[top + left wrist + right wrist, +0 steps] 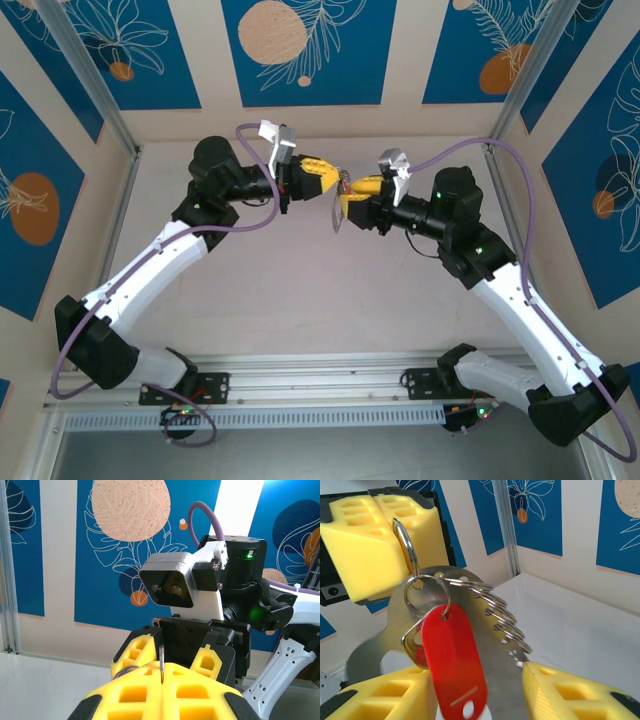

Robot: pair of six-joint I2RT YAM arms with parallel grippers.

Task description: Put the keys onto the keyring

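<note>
I'm hanging the bunch mid-air between both arms.
Left gripper [162, 675] is pinching a thin silver wire ring [406, 537]. The flat grey metal keyring [465, 592] and red-plastic-headed key [452, 660] are dangling lengthwise into the nearer right gripper [476, 672], which is parted and gripping nothing.

The left end effector [162, 676] and the right end effector [477, 682] both have bright yellow fingers set in black housings. The key [452, 660] has a glossy red head. The keyring [470, 607] is dull grey metal, and its string of rings [502, 617] is shiny silver. The arms [150, 268] are white with black joints and small green lights; their cables [217, 527] are purple. The worktop [580, 620] is white. The wall panels [300, 45] are deep blue with white outlined leaves and peach and orange discs, set on beige.
</note>
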